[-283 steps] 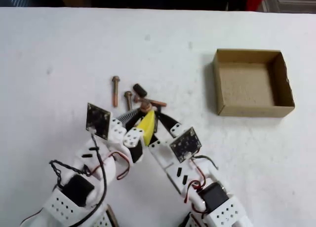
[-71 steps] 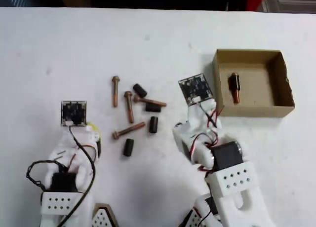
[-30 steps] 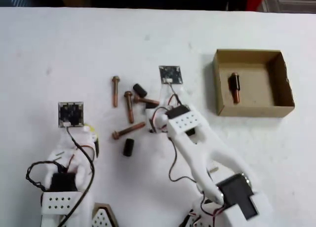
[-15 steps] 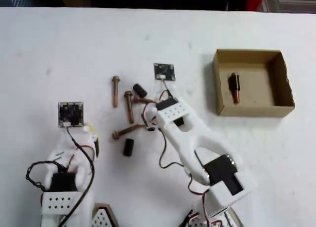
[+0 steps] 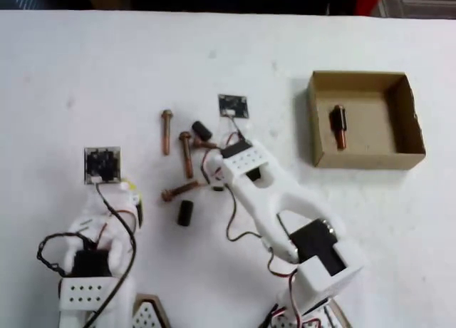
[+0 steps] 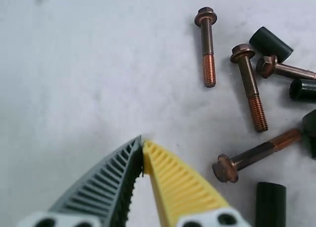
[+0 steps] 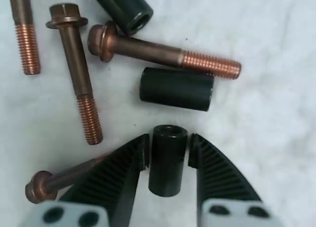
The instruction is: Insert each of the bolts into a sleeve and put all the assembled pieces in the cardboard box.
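As the right hand stood slightly open astride a black sleeve lying among loose bolts on the worktop, that sleeve looked stiff, smooth and light, apt to roll; its round sides seemed the best hold. The left hand hung shut, holding nothing, over the matte white worktop, with a dark room behind.

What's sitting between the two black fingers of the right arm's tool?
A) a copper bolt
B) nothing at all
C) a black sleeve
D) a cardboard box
C: the right wrist view shows a black sleeve sitting between the fingers of the right tool, which is open around it.
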